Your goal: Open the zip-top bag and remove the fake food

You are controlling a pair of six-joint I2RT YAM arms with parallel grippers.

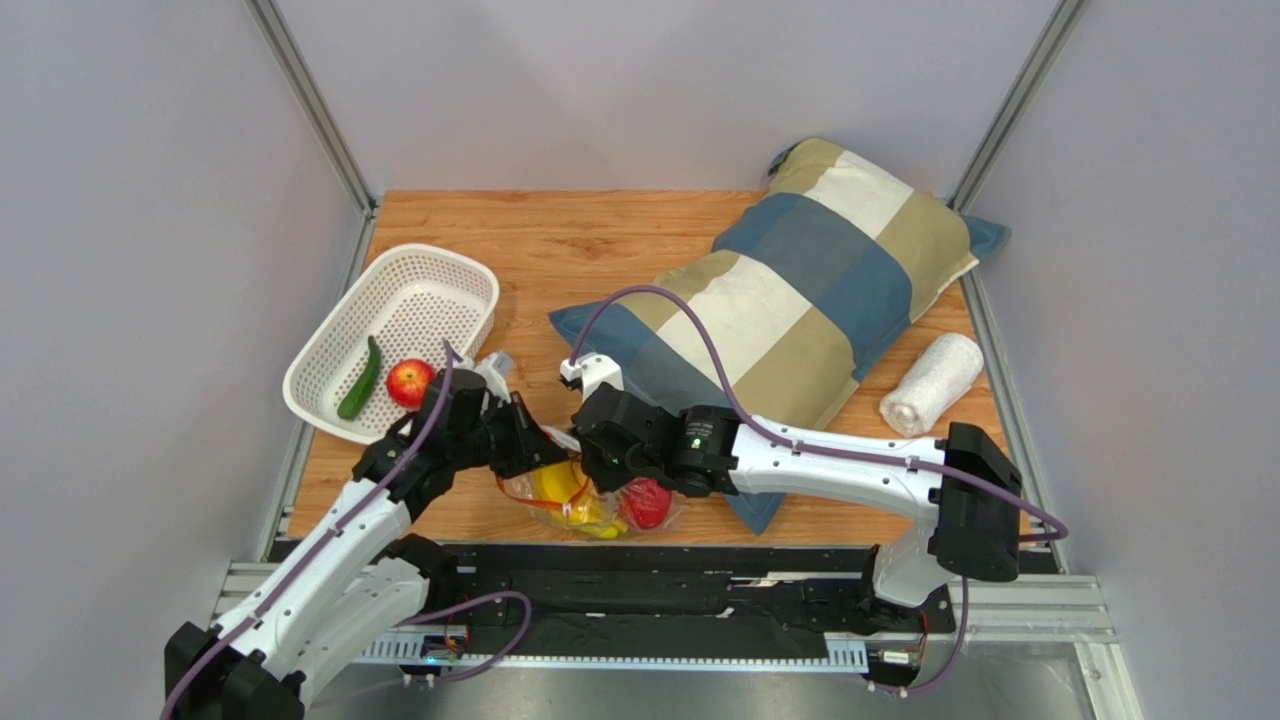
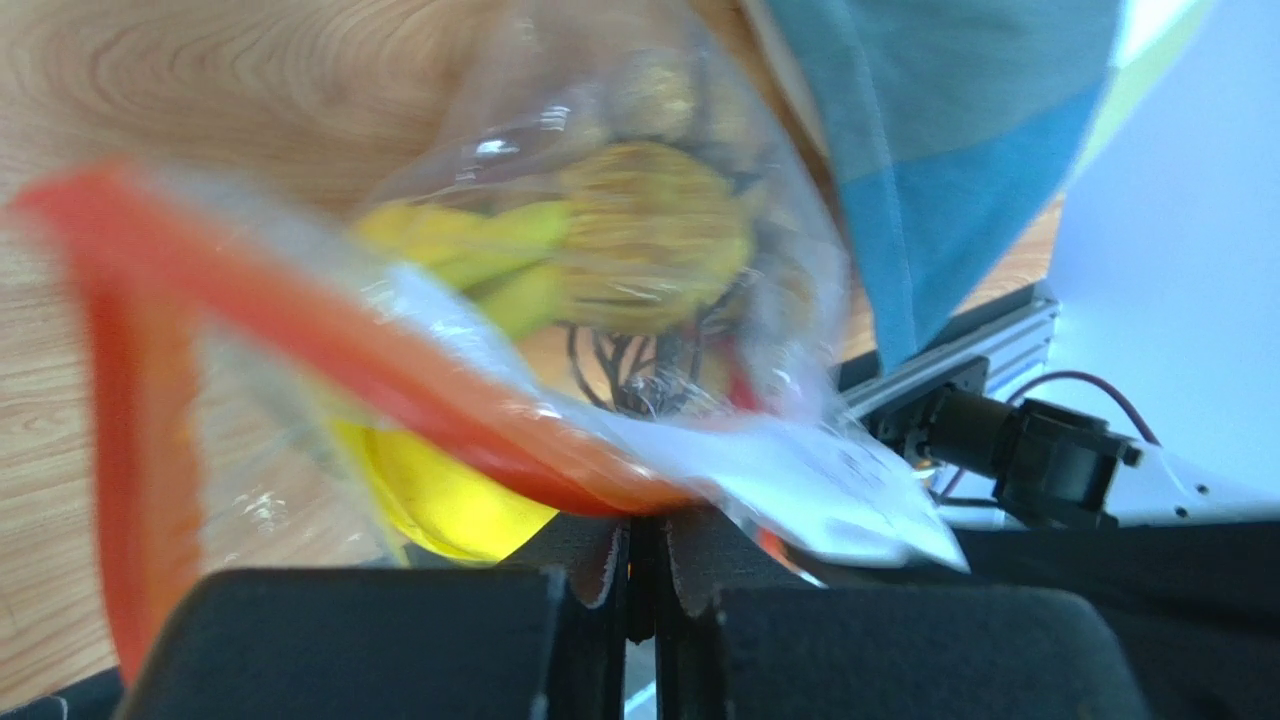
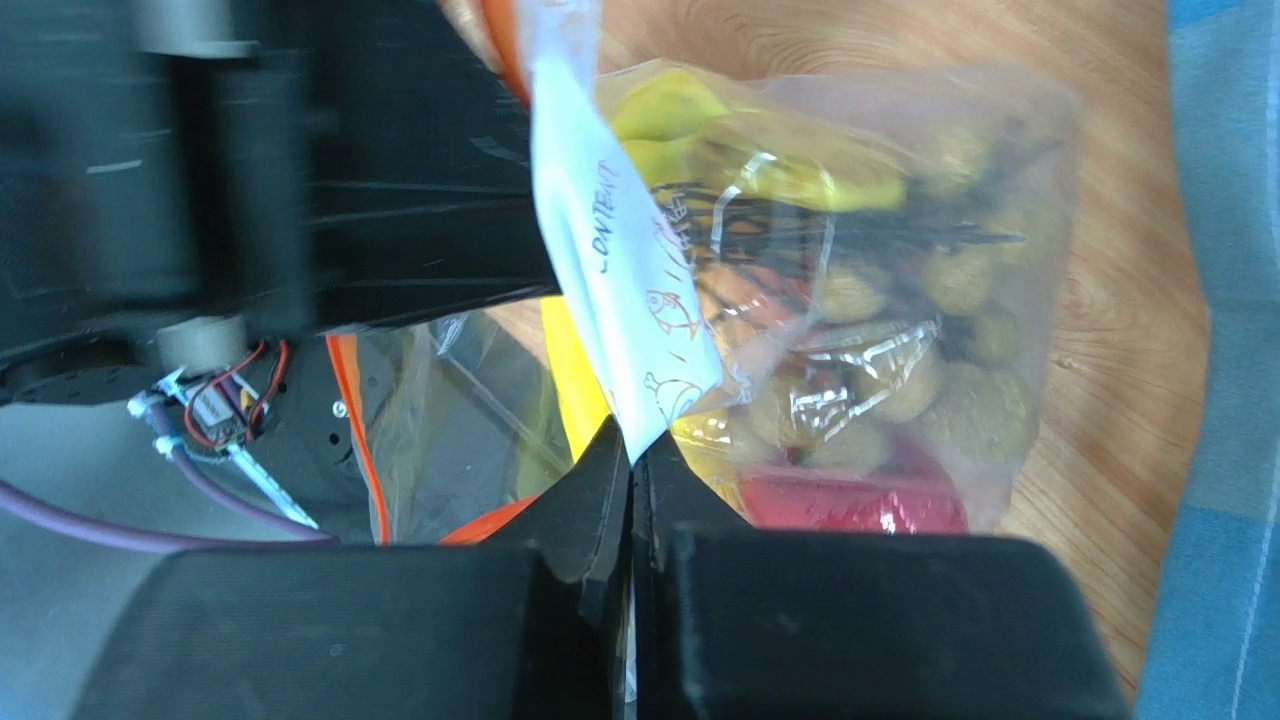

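The clear zip-top bag [image 1: 589, 503] lies near the table's front edge, its orange-red zipper strip [image 2: 346, 360] spread apart. Inside show a yellow banana [image 3: 684, 120], a brownish grape bunch [image 3: 917, 375] and a red apple [image 1: 646, 503]. My left gripper [image 1: 529, 444] is shut on the zipper edge [image 2: 601, 488] from the left. My right gripper [image 1: 594, 450] is shut on the bag's other lip by the white label [image 3: 624, 285]. A red apple [image 1: 409, 381] and a small dark green vegetable [image 1: 361, 378] lie in the white mesh basket [image 1: 451, 278].
A blue, white and tan checked pillow [image 1: 796, 285] lies right of the bag, close behind my right arm. A rolled white towel [image 1: 932, 383] sits at the right edge. A black mat [image 1: 676, 578] runs along the front rail.
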